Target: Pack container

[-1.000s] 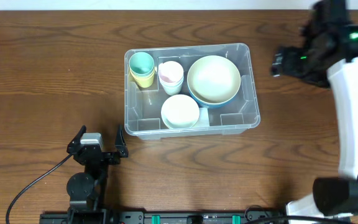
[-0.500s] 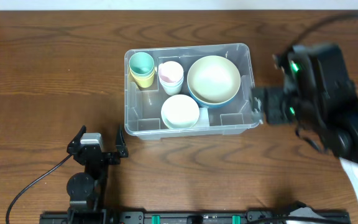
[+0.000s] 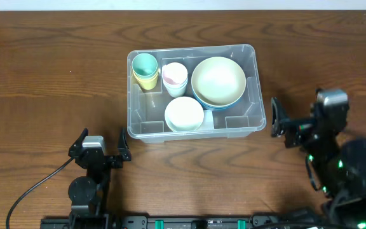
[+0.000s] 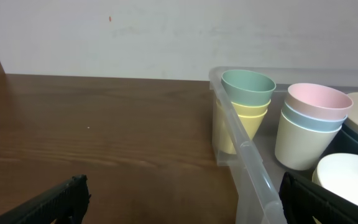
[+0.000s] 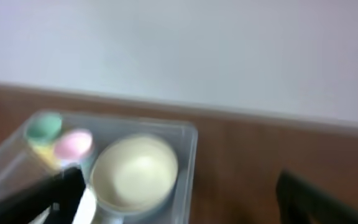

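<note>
- Clear plastic container point(image 3: 192, 49) sits mid-table point(image 3: 43, 76), with neither arm touching it.
- Inside I see a green-over-yellow cup stack point(image 3: 145, 69), a pink-topped cup stack point(image 3: 175, 77), 1 large cream bowl point(image 3: 218, 81) and 1 small white bowl point(image 3: 184, 113).
- Left gripper point(image 3: 103, 138) is spread wide and empty, near the container's front-left corner.
- Right gripper point(image 5: 179, 186) is also spread wide and empty, just off the container's right wall.

The surface point(image 3: 37, 83) is dark brown wood with wavy lines in it. Behind it stands a plain white wall point(image 4: 104, 37). The light is soft.
</note>
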